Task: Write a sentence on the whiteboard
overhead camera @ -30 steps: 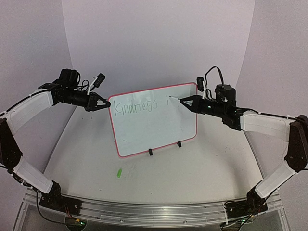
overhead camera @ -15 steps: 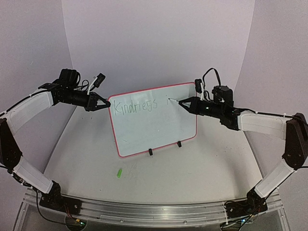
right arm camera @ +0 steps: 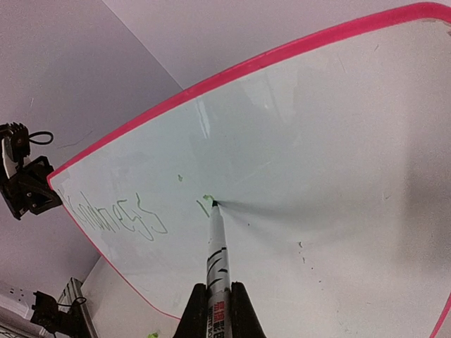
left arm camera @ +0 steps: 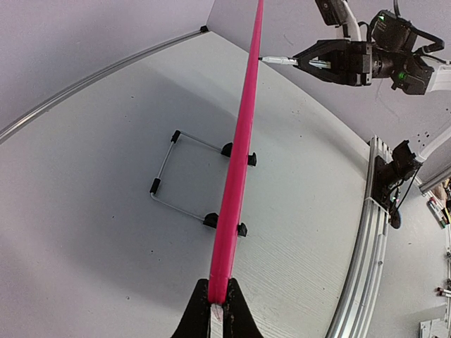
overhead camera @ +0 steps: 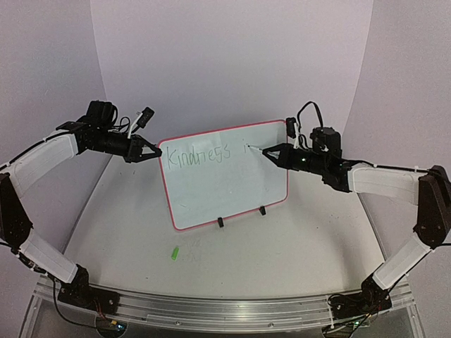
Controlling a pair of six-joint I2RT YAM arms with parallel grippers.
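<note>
whiteboard (overhead camera: 225, 190) upright, long side horizontal, marker (right arm camera: 217, 246) touching

Light: bright, even, diffuse | Shadows: faint grey under the whiteboard (overhead camera: 211, 197) on the worktop (overhead camera: 282, 246); dark streak beside my marker (right arm camera: 215, 246) tip | Glare: pale sheen on board face | Distortion: my wrist views bow the pink rim | Focus: overhead view slightly soft, grainy.

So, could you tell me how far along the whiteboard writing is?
Done: one green word on the whiteboard. In hand: the right gripper holds the marker, tip touching just right of it, a mark begun; the left gripper clamps the rim. Left: the rest; the lower board is blank.
</note>
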